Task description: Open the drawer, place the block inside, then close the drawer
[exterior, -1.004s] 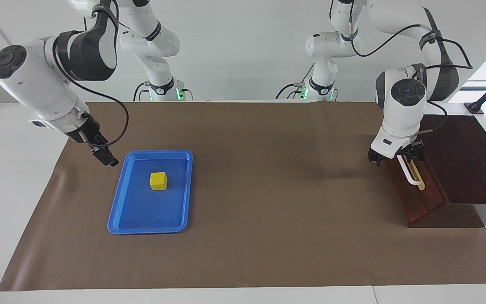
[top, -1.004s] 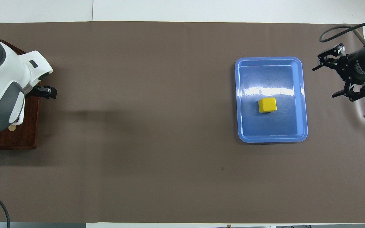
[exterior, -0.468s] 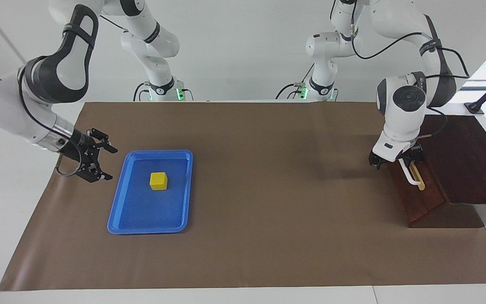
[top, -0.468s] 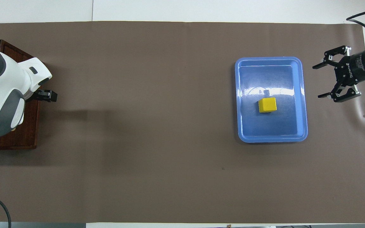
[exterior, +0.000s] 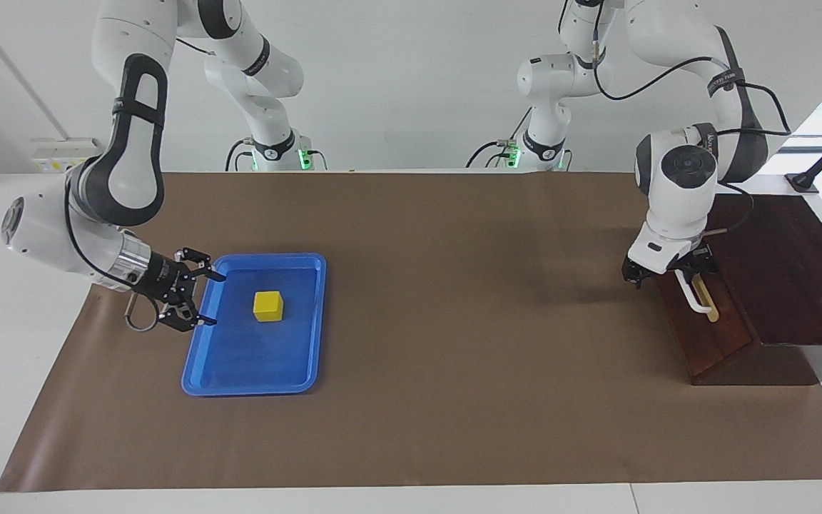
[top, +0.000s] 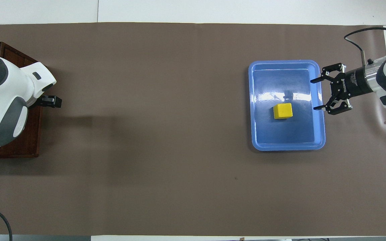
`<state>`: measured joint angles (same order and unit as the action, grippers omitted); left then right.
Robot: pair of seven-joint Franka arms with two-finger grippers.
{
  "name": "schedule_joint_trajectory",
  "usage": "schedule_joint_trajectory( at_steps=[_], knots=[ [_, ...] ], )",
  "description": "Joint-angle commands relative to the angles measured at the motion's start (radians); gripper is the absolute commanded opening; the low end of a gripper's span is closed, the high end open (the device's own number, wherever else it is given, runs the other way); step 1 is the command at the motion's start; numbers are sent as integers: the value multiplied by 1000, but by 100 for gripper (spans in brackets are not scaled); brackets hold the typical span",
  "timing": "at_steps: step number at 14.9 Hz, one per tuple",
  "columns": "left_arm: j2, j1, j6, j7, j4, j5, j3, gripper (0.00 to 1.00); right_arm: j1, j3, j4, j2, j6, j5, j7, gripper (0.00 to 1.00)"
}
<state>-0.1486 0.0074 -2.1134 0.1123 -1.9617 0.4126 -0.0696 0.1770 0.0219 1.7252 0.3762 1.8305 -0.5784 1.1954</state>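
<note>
The small yellow block (exterior: 268,305) (top: 282,110) sits in the middle of a flat blue tray (exterior: 254,389) (top: 286,147). My right gripper (exterior: 218,300) (top: 313,95) is open and slants steeply down, pointing at the block, with its fingertips over the tray's rim at the right arm's end. The drawer (exterior: 703,335) has a dark reddish-brown front and sits pushed into its dark box (exterior: 789,271) (top: 18,144). My left gripper (exterior: 670,275) is open, down at the end of the white handle (exterior: 696,298) nearer the robots. In the overhead view the left wrist hides the handle.
Brown paper (exterior: 454,357) covers the table between the tray and the box. White table shows past the paper's edges. A black cable loops off the right wrist (top: 360,40).
My right arm has swung down and in toward the tray, turning its open gripper to point at the block. The left gripper has hardly moved at the handle. Block and drawer are unmoved.
</note>
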Motion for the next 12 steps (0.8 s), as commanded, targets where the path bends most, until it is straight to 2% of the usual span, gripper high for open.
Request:
schedule_joint_trajectory(
  at_steps=[1, 6, 8, 12],
  knots=[
    [-9, 11, -45, 29, -37, 20, -4, 100, 7, -7, 80, -20, 59, -58, -48, 100],
    [-11, 11, -11, 29, -23, 76, -1, 100, 3, -8, 177, -31, 125, -66, -132, 100],
    [-11, 8, 1, 29, -11, 86, -1, 100, -4, -8, 224, -43, 168, -130, -207, 100],
    [-12, 0, -6, 33, -14, 86, -3, 100, -11, -8, 226, -43, 188, -138, -215, 100]
  ],
)
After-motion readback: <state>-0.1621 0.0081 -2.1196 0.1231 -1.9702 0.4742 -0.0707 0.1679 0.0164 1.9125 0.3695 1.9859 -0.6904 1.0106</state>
